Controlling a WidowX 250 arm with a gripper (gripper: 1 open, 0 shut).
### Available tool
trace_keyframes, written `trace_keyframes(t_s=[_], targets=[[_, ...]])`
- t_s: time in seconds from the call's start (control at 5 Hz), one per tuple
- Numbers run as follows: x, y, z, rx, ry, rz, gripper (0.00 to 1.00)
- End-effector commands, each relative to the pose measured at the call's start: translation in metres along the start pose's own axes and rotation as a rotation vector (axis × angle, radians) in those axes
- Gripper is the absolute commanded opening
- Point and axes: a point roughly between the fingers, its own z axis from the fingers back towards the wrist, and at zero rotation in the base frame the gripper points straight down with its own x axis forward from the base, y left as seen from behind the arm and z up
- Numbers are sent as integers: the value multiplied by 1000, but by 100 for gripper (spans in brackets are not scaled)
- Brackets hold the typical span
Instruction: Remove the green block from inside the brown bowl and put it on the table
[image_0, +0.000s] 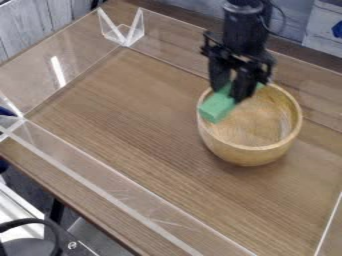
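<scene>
Wood-grain table (120, 140) lies bare in front of you, with the brown bowl (254, 135) further back at the right. Your pincer (230, 92) is clamped on the green block (218, 104), held above the bowl's left rim. You're mid-carry, I'd judge; next, swing it clear over bare table, lower and release.

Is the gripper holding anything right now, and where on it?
Yes: the gripper is shut on the green block, gripping its upper end; the lower end hangs free.

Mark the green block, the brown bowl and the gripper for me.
green block (218, 106), camera view, on its lower end face.
brown bowl (254, 151), camera view, on the front outer wall.
gripper (237, 90), camera view, between the fingertips clamping the block.
</scene>
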Motion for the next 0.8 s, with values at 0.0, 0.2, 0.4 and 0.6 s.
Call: trace_keyframes(t_s=[0.0,0.2,0.4,0.6], targets=[[-8,37,26,24,-64,76,0],[-19,57,24,33,-55,125,0],[-27,76,10,55,-29,159,0],[-33,93,-6,68,3,189,0]])
